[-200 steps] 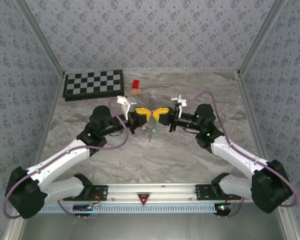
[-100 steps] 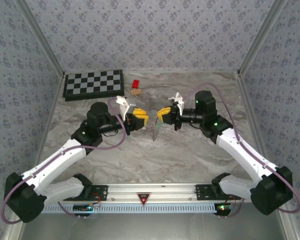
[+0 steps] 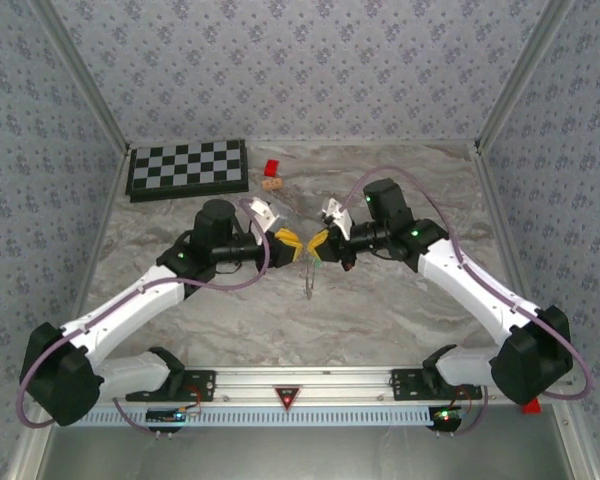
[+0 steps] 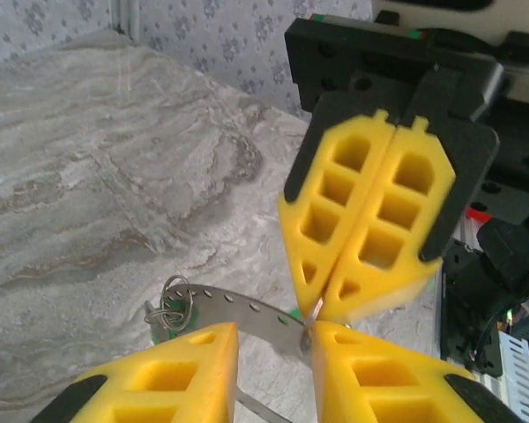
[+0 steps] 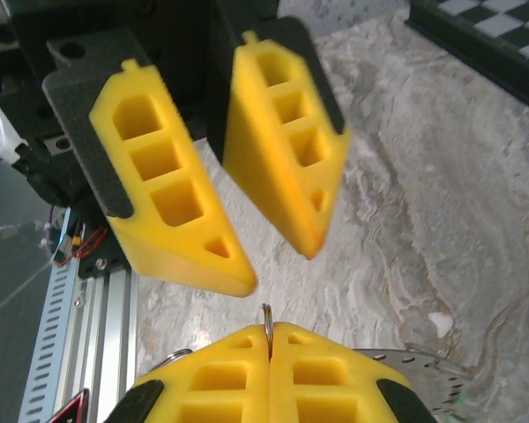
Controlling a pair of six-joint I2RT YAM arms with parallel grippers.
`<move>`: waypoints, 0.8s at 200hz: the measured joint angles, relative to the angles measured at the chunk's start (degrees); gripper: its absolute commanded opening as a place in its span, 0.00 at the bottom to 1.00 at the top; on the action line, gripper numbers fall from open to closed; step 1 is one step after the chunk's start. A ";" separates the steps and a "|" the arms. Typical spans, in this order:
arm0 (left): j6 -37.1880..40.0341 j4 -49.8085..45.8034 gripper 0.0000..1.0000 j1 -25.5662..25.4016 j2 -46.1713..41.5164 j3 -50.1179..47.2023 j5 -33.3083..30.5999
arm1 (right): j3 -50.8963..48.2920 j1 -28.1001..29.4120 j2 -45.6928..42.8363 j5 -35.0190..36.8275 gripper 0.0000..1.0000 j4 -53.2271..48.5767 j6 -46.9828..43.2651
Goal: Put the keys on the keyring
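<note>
Two end effectors meet above the desk (image 3: 380, 310). The left end effector (image 4: 273, 342) stands part-open with the keyring (image 4: 247, 308) just beyond its fingertips, seemingly unpinched. The right end effector (image 4: 316, 307) is clamped on the ring's edge, holding it aloft. Best next, probably, is for the left to move in and close gently beside that grip.

Count:
- one chessboard (image 3: 187, 168)
- one red block (image 3: 271, 167)
- one keyring
- green-headed keys (image 4: 170, 317) at the ring's left end, number unclear
</note>
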 measured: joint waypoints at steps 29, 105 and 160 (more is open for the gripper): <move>1.05 -1.64 0.28 0.02 1.42 1.11 0.68 | 0.48 0.28 0.09 0.55 0.00 -1.46 -0.96; 3.08 -5.03 0.29 -0.44 2.69 2.69 3.26 | 0.81 0.28 0.09 1.49 0.00 -2.23 -1.70; 3.56 -5.73 0.28 -0.76 2.91 2.91 4.17 | 0.81 0.42 0.09 1.57 0.00 -2.14 -1.68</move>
